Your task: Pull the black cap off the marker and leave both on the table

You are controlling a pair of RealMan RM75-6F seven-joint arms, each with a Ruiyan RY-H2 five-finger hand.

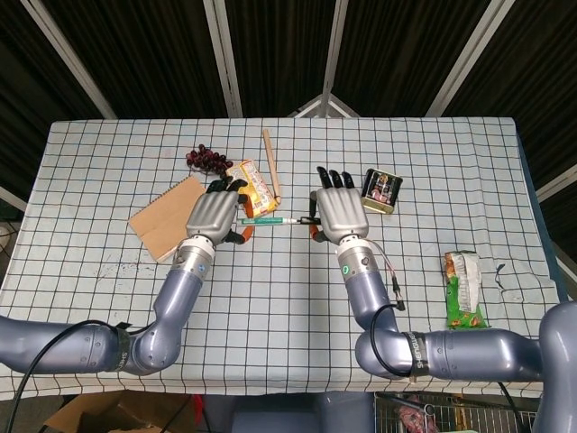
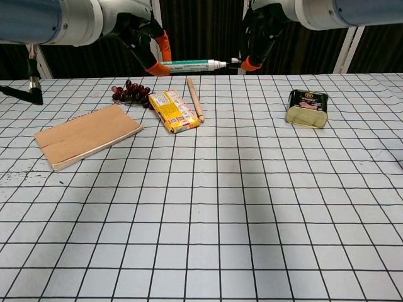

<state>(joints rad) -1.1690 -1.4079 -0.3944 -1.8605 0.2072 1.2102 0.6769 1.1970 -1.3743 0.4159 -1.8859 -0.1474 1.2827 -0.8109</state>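
Note:
Both hands are raised above the table's middle, facing each other. My left hand [image 1: 215, 215] [image 2: 140, 36] grips the green and white marker [image 1: 264, 220] [image 2: 187, 65], which lies level in the air. Its white tip [image 2: 220, 63] and thin nib are bare and point at my right hand [image 1: 339, 213] [image 2: 259, 39]. The black cap [image 1: 311, 219] is pinched in that hand's fingers, a small gap away from the nib. Against the dark background of the chest view the cap is hard to make out.
A brown notebook [image 1: 167, 216] [image 2: 88, 134] lies at the left. Behind the hands lie dark grapes [image 1: 206, 159], a yellow snack packet [image 2: 175, 110] and a wooden stick [image 2: 194, 99]. A tin can [image 2: 307, 108] sits at the right, and a green snack bag [image 1: 464, 289] lies further right.

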